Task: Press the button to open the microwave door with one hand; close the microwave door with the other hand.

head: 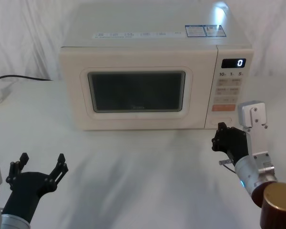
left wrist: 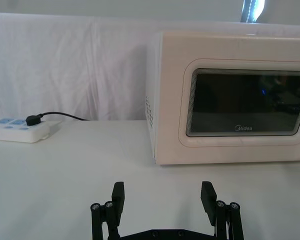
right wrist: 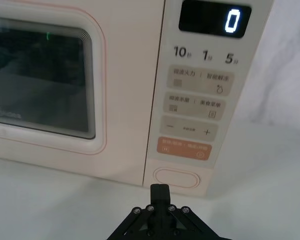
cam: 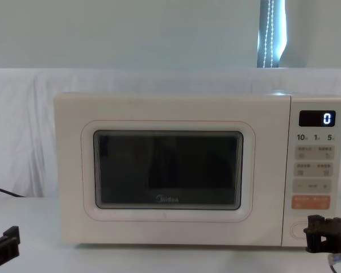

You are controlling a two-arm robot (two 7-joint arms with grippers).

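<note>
The cream-white microwave [head: 148, 43] stands at the back of the table with the microwave door [head: 138, 121] closed flush. The wide pill-shaped button [right wrist: 176, 177] sits at the bottom of the control panel, below the orange key [right wrist: 185, 148]. My right gripper [right wrist: 160, 192] is shut with nothing in it and hovers just in front of the button [head: 222, 121], slightly toward the door side, not touching it. In the chest view the right gripper [cam: 314, 232] covers part of the button [cam: 297, 230]. My left gripper [head: 42, 163] is open low at the front left, well away from the door [left wrist: 240, 142].
A white power strip [left wrist: 19, 130] with a black plug and cable lies at the left, beside the oven. The display [right wrist: 215, 20] reads "0". A white cloth covers the table [head: 143, 181] and the wall behind.
</note>
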